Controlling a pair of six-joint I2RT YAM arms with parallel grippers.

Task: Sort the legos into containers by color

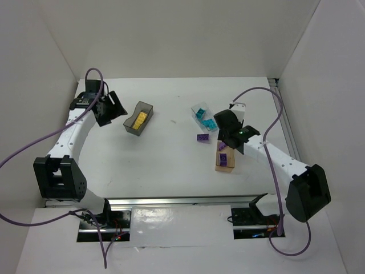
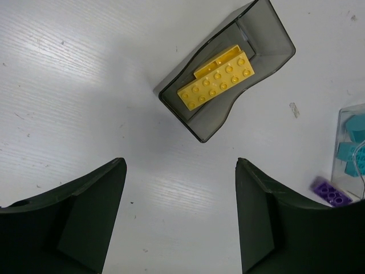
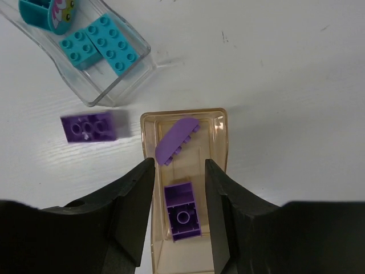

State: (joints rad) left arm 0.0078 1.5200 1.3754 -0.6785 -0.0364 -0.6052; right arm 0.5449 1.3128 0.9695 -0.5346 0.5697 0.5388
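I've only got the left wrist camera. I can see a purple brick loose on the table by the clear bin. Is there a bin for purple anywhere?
Observer: Yes, a tan-orange translucent plastic bin stands near that small purple studded brick.
Operator: Anything in it?
Observer: Two purple bricks, one curved-topped, one square.
Operator: And the other arm?
Observer: The right gripper hangs over that bin, jaws slightly apart, gripping nothing.

The left arm (image 1: 67,136) and the right arm (image 1: 278,158) have white links, black joint housings and black base blocks. 1 purple cable (image 1: 265,88) runs along each arm. The left gripper (image 2: 179,165) and the right gripper (image 3: 179,165) have matte black wedge-shaped fingers (image 2: 74,222).
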